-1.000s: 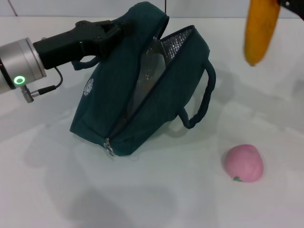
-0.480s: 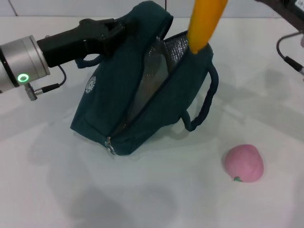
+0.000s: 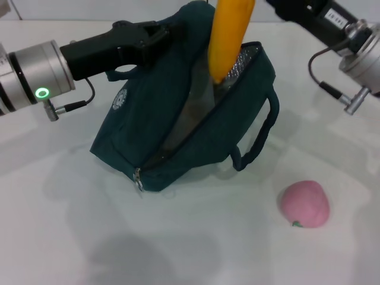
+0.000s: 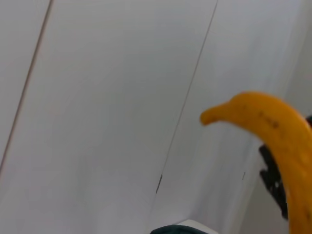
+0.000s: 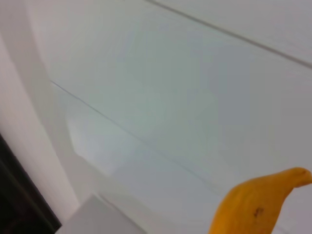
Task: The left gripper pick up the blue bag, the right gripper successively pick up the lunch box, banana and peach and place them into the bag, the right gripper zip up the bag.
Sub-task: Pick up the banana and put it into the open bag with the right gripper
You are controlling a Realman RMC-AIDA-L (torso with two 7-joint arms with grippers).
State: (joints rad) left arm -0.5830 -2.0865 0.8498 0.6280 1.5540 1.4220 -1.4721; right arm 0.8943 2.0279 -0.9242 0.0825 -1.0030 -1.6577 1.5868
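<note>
On the white table (image 3: 59, 237), left gripper (image 3: 159, 37) pinching the tilted, unzipped blue bag (image 3: 178, 136) by its top, yellow-orange banana (image 3: 228, 35) hanging end-down over the foil-lined mouth, right gripper's fingers unseen, pink peach (image 3: 304, 203) alone amid bare table.

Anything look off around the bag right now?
Nothing is spilled or damaged. The blue bag leans tilted, propped by the left gripper at its top edge, zipper open. The banana hangs upright over the opening. The peach sits apart on the table.

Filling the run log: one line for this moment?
left gripper: holds blue bag open | banana: hanging over opening | peach: on table
</note>
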